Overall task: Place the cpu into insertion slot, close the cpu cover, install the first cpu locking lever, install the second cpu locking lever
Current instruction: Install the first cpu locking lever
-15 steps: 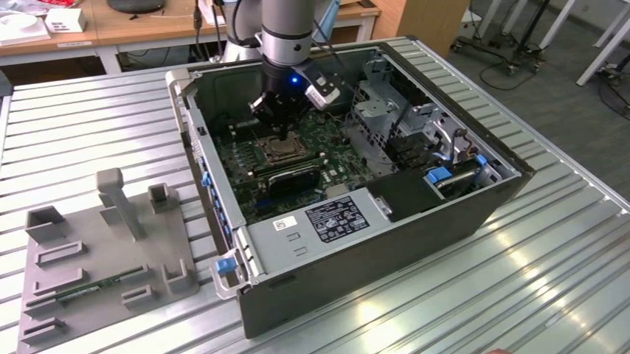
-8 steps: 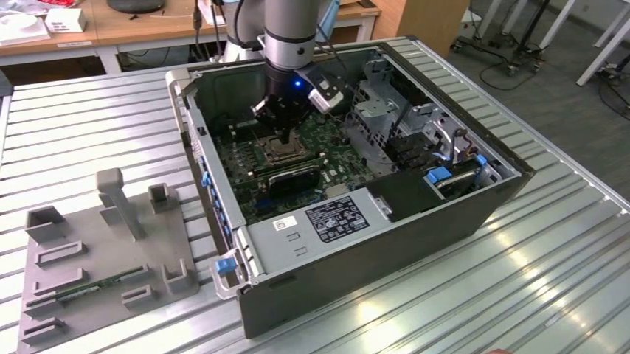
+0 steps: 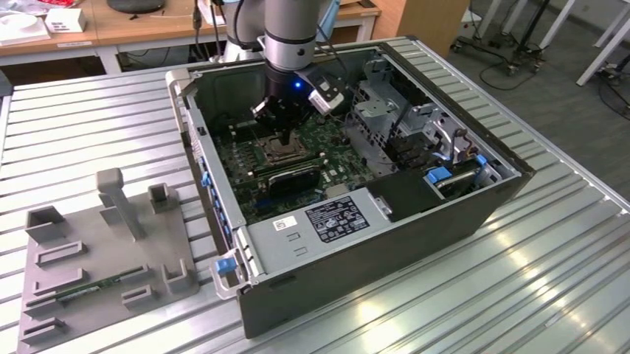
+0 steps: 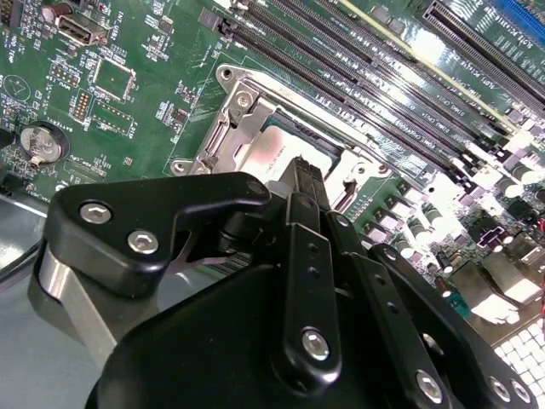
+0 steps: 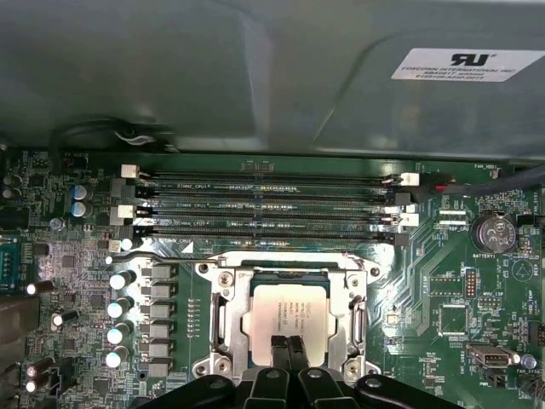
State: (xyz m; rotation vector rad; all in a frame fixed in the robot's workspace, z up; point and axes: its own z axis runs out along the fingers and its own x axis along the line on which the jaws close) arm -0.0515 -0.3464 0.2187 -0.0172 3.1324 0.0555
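Note:
The cpu (image 5: 289,311) lies pale and silvery in the insertion slot (image 3: 274,153) on the green motherboard inside the open computer case. The cpu cover (image 5: 223,319) is a silvery frame lying flat around the chip, also seen as the cover (image 4: 226,141) in the second wrist view. A thin metal locking lever (image 5: 170,253) runs along the slot's side nearest the memory slots. My gripper (image 5: 287,351) is shut with nothing between its black fingers. Its tips stand at the edge of the cpu (image 4: 281,153). In the exterior view the gripper (image 3: 285,138) hangs straight over the slot.
Long black memory slots (image 5: 264,204) run beside the socket, with the grey case wall (image 5: 255,77) behind them. A drive cage (image 3: 394,118) and power supply (image 3: 330,217) crowd the case. A grey fixture tray (image 3: 99,251) sits on the ribbed table at the exterior view's left.

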